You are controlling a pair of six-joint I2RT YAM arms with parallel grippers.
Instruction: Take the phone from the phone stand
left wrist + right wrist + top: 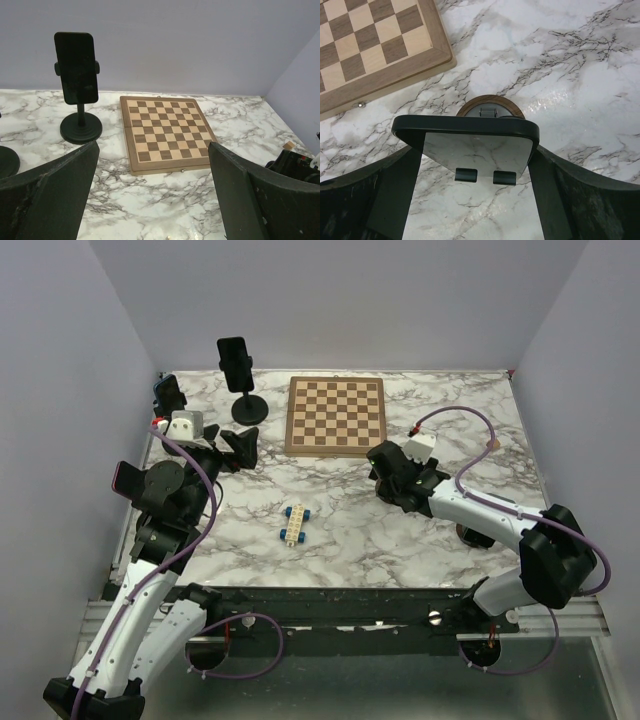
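In the right wrist view a glossy black phone (pixel 475 145) leans on a stand with a round wooden base (pixel 470 101) and rests on two grey lip tabs (pixel 466 175). My right gripper (pixel 476 150) is open and straddles the phone, one finger close beside each long edge. In the top view the right gripper (pixel 395 478) hides this phone. A second black phone (pixel 235 360) is clamped upright on a black pedestal stand (pixel 250 410) at the back left, and it also shows in the left wrist view (pixel 76 67). My left gripper (pixel 240 448) is open, empty and high, well short of that stand.
A wooden chessboard (pixel 336 416) lies at the back middle, also in the left wrist view (pixel 167 132). A small blue-and-cream brick piece (pixel 294 523) lies mid-table. Another black stand-like object (pixel 168 392) stands at the far left edge. Purple walls enclose three sides.
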